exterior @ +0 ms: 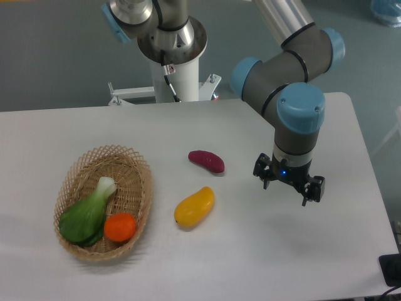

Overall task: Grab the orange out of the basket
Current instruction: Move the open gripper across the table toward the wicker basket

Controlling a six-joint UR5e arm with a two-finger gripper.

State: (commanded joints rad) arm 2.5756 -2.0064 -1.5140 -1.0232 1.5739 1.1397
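The orange (119,226) is small, round and bright orange-red. It lies in the near right part of the tan wicker basket (128,158), touching a green leafy vegetable (87,214). The basket stands at the left of the white table. My gripper (287,189) hangs far to the right of the basket, pointing down above the table. Its two dark fingers stand apart with nothing between them.
An elongated yellow-orange mango-like fruit (194,206) lies on the table right of the basket. A purple sweet potato (207,160) lies behind it. The arm's base post (175,69) stands at the table's far edge. The table's right edge is near my gripper.
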